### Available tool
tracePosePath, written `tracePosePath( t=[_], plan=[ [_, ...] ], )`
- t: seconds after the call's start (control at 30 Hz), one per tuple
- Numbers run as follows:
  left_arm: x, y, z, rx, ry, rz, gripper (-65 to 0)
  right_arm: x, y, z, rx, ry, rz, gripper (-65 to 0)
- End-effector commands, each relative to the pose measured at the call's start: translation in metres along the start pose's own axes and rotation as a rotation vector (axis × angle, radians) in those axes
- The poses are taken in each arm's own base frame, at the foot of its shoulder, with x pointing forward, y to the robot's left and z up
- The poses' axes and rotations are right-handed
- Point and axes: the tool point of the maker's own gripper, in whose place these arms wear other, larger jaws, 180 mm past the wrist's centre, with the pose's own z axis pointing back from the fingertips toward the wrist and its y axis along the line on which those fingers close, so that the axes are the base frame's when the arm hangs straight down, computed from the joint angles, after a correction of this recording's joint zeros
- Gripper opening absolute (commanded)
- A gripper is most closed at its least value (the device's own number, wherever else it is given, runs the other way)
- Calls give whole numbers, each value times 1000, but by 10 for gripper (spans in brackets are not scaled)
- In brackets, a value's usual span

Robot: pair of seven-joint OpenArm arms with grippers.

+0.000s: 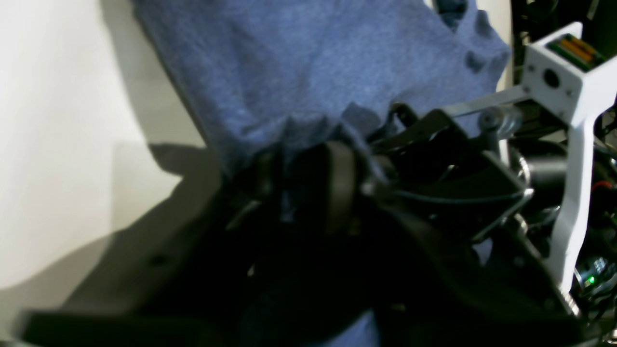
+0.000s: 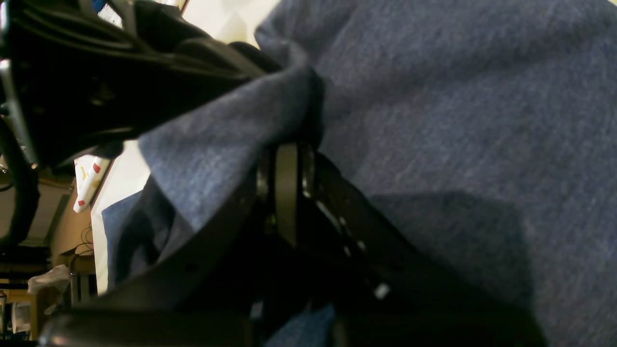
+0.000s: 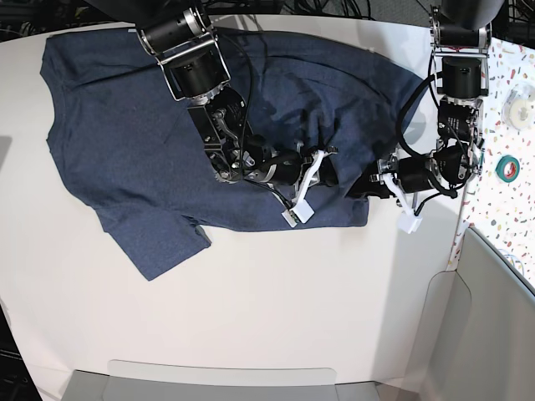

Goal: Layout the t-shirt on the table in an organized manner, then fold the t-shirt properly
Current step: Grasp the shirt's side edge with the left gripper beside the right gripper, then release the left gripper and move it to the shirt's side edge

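Base view: white bench (image 3: 251, 317) carries the t-shirt (image 3: 125, 142), spread over its far half, one sleeve pointing toward the near edge. Right gripper (image 2: 289, 159) fingers pressed together, pinching a shirt fold. Left gripper (image 1: 308, 178) fingers grip the shirt's hem.

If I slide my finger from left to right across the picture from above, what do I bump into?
Bare white table → the t-shirt → right claw, pinching the shirt → left claw at the shirt's edge → the speckled strip with a roll of tape.
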Motion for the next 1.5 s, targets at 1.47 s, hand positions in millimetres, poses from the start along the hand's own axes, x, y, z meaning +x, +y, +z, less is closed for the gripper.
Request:
tracePosePath(
  t=[1.47],
  plan=[
    [79,63,112,504,-248,-210,-599,-57,-11,3,-32,144,-97,-650]
  ],
)
